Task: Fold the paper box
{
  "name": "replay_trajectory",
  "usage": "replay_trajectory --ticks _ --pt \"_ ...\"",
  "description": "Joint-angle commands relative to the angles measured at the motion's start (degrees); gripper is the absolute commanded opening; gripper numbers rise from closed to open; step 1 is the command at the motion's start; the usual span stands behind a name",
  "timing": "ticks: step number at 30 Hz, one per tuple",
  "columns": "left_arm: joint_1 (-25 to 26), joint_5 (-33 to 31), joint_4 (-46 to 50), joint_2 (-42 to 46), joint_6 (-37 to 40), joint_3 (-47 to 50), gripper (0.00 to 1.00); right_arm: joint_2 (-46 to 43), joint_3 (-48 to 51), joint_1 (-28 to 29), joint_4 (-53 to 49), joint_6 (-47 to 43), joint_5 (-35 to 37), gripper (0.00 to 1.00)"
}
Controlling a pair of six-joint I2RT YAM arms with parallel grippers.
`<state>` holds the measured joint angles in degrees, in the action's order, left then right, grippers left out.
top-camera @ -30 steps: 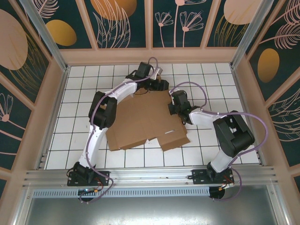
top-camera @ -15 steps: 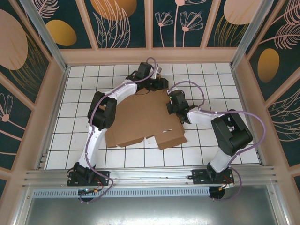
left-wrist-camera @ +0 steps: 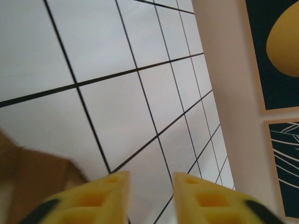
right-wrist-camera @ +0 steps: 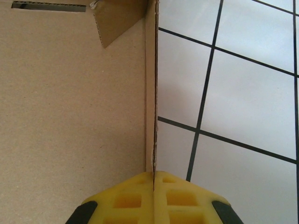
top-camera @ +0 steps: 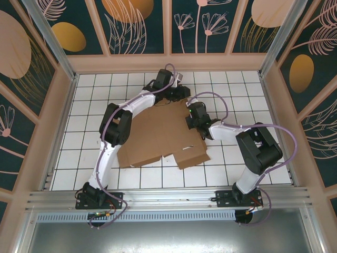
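The paper box [top-camera: 158,134] is a flat brown cardboard sheet with flaps, lying on the white tiled table between the two arms. My right gripper [top-camera: 190,109] is at the sheet's far right corner. In the right wrist view the gripper [right-wrist-camera: 154,175] is shut on the thin edge of the box [right-wrist-camera: 70,102], which stands up between the yellow fingertips. My left gripper [top-camera: 182,94] hovers just beyond the sheet's far edge. In the left wrist view the gripper [left-wrist-camera: 152,179] is open, with only bare tile in the gap and a blurred corner of the box [left-wrist-camera: 37,186] at lower left.
The table [top-camera: 89,105] is walled by a pale frame [top-camera: 168,62] at the back and on both sides. A metal rail [top-camera: 168,197] runs along the near edge by the arm bases. Open tiles lie left and right of the sheet.
The left jaws have narrowed. The right gripper has drawn the box's right edge slightly left and away, and the whole sheet has shifted a little with it.
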<state>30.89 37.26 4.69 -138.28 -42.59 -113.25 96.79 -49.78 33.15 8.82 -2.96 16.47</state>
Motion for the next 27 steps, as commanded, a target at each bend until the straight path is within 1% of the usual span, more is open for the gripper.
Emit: replay_trajectory --ticks 1,4,7,9,12,14,16,17,19,20,22,24,25,27 --pt "0.47 -1.27 1.59 -0.13 2.59 -0.69 0.47 0.55 -1.13 0.51 1.56 -1.08 1.14 0.0" --pt "0.46 -4.11 2.62 1.93 5.29 1.53 0.56 0.41 -0.78 0.28 1.45 -1.15 1.56 0.0" --pt "0.43 -4.1 -1.07 5.47 5.65 5.14 0.67 0.4 -0.25 0.3 1.57 -1.07 1.82 0.0" --pt "0.47 -4.97 -2.31 7.8 6.36 6.57 0.71 0.19 0.12 0.19 1.68 -0.82 1.73 0.0" --pt "0.26 -8.35 -4.94 12.68 7.86 10.3 0.79 -0.28 0.47 -0.22 1.99 -0.73 1.05 0.0" --pt "-0.1 -11.18 -7.0 16.26 8.47 14.12 0.88 -0.57 0.57 -0.51 1.93 -0.96 0.87 0.0" --pt "-0.95 -13.87 -9.09 19.59 8.62 18.44 0.93 -0.65 0.57 -1.08 1.56 -1.32 -0.46 0.0" --pt "-1.54 -15.17 -10.18 21.46 8.52 21.06 0.97 -0.69 0.48 -1.4 1.18 -1.5 -1.36 0.0" --pt "-2.85 -17.33 -12.93 25.24 8.15 26.84 0.99 -0.45 0.28 -1.49 0.36 -1.45 -3.75 0.0" --pt "-3.77 -18.31 -14.41 27.25 7.96 29.91 0.99 -0.22 0.13 -2.73 -0.14 -0.99 -5.02 0.01" --pt "-5.38 -20.09 -16.12 30.74 8.02 35.26 0.99 -0.01 -0.04 -4.2 -0.85 -0.23 -7.65 0.03" --pt "-6.72 -22.89 -16.23 33.69 9.07 40.42 0.99 0.25 -0.22 -4.77 -1.21 0.23 -8.54 0.07" --pt "-7.17 -23.92 -15.97 34.72 9.71 42.08 0.99 0.47 -0.39 -4.99 -1.42 0.38 -8.64 0.09" --pt "-7.85 -25.73 -15.76 36.58 10.78 45.9 0.99 1.09 -1.07 -5.57 -2.2 1.13 -8.94 0.24"
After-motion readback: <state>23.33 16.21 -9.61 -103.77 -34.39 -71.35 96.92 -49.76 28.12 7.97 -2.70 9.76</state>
